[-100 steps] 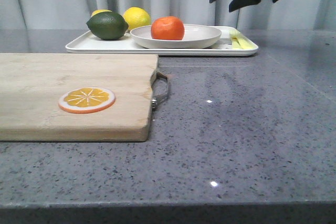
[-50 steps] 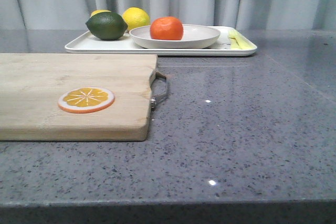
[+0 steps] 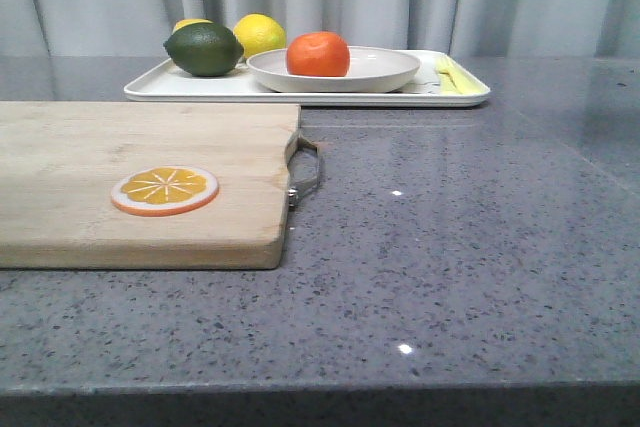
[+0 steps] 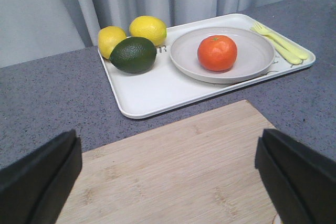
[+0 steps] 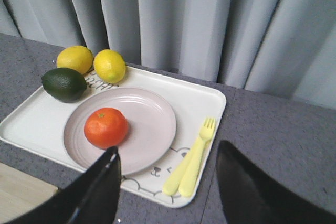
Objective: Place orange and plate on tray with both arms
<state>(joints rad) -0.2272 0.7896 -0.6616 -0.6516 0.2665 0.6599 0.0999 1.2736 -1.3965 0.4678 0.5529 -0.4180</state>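
The orange (image 3: 318,54) lies in the off-white plate (image 3: 385,72), and the plate stands on the white tray (image 3: 200,87) at the back of the counter. The left wrist view shows the orange (image 4: 217,53), plate (image 4: 257,56) and tray (image 4: 157,87) beyond my open, empty left gripper (image 4: 168,177), which hangs over the cutting board. The right wrist view shows the orange (image 5: 105,127), plate (image 5: 152,124) and tray (image 5: 199,98) below my open, empty right gripper (image 5: 168,182). Neither gripper shows in the front view.
A wooden cutting board (image 3: 100,177) with an orange slice disc (image 3: 165,190) fills the front left. On the tray lie a dark green avocado (image 3: 204,49), two lemons (image 3: 260,34) and yellow cutlery (image 3: 455,75). Grey curtains hang behind.
The right arm, seen at the top right of the front view earlier, has left that view. The orange, plate and tray have not moved.
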